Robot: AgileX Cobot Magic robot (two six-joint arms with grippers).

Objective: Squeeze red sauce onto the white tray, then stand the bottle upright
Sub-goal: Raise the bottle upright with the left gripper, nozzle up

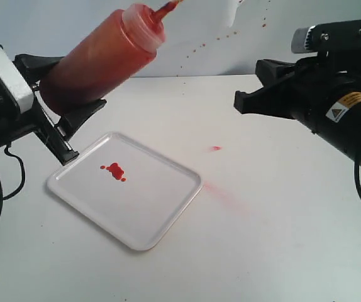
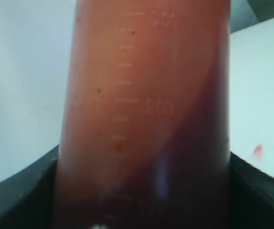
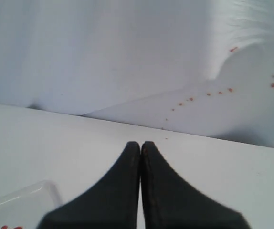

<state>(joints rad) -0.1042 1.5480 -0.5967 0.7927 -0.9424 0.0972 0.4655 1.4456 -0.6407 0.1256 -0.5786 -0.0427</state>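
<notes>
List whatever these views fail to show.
- Exterior view: the bottle has its nozzle tip cut off by the top edge, its base hidden inside the left gripper.
- Left wrist view: the bottle fills the blurred frame, hiding the white tray.
- Right wrist view: only the tray's corner, cut by the bottom edge.

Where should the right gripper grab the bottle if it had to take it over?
Probably the bare upper body of the bottle, just below the cap, coming from the right. The left gripper clamps the lower part, and the bottle tilts nozzle-up toward the right. The right gripper is shut and must open first.
</notes>
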